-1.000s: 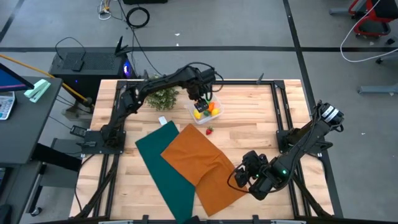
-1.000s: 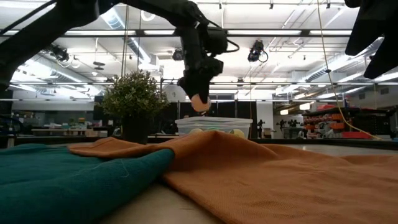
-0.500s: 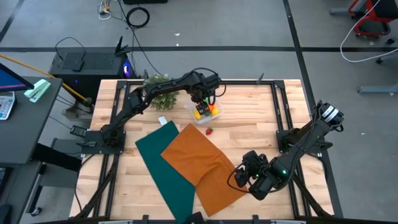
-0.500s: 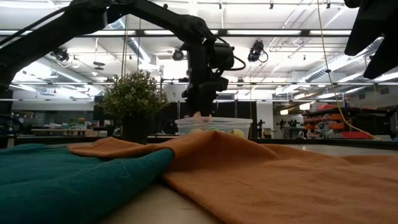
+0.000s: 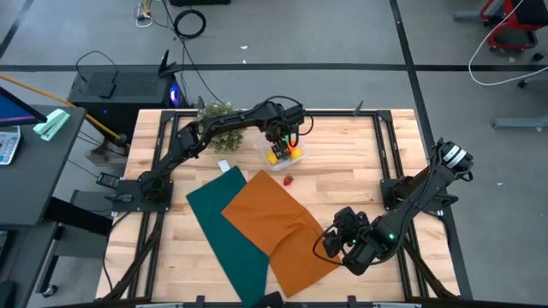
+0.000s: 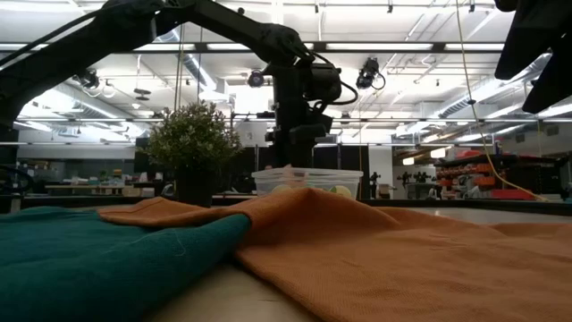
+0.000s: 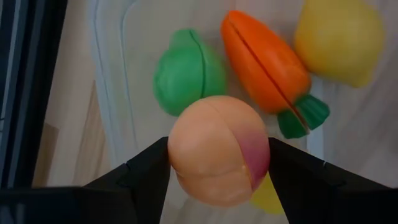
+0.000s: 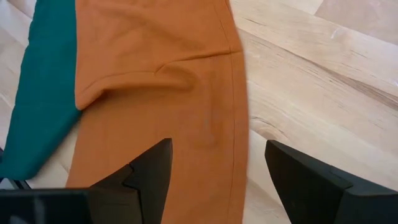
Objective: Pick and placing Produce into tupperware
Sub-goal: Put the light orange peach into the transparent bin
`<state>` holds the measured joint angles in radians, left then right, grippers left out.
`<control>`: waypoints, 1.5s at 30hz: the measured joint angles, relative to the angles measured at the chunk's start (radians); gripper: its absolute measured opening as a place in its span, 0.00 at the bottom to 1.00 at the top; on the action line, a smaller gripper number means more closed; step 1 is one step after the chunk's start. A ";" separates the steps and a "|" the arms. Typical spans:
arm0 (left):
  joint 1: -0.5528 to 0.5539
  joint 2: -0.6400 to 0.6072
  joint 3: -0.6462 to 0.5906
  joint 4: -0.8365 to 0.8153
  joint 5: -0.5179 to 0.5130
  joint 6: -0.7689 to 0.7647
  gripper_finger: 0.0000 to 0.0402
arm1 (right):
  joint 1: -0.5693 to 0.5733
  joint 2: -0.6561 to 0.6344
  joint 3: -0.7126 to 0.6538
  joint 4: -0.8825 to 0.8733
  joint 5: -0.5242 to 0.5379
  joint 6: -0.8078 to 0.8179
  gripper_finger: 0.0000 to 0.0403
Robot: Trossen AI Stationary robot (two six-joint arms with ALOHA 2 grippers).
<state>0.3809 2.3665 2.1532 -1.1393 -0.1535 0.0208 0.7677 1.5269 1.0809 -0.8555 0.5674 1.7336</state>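
Left wrist view: the left gripper [image 7: 219, 163] is clamping a peach-coloured fruit [image 7: 219, 149] over the tupperware [image 7: 112, 93]; the right gripper [image 8: 217, 163], fingers spread wide, is hovering above an orange cloth [image 8: 161, 93].

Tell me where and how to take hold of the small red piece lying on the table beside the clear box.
Probably grip the red piece across its middle, coming straight down: it lies alone on bare wood between the tupperware and the orange cloth, with room either side. Its finer shape is too small to tell.

peach-coloured fruit [image 7: 218, 150]: round, clamped between left pincer [image 7: 219, 165] fingers | green piece [image 7: 188, 72], orange carrot [image 7: 265, 62], yellow lemon [image 7: 339, 38]: lying in clear tupperware [image 7: 112, 93], just beyond the pincer | red piece [image 5: 288, 180]: outside tupperware on counter [image 5: 342, 184], nearby
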 joint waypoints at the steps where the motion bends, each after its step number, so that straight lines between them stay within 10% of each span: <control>1: 0.000 0.000 0.000 -0.005 0.000 0.000 0.63 | 0.000 0.000 0.000 0.000 0.000 0.002 0.56; 45: -0.019 0.067 0.000 0.006 0.027 -0.009 0.66 | 0.000 0.000 0.000 0.014 0.004 0.026 0.56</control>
<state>0.3618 2.4336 2.1532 -1.1332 -0.1265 0.0116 0.7677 1.5269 1.0809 -0.8410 0.5713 1.7596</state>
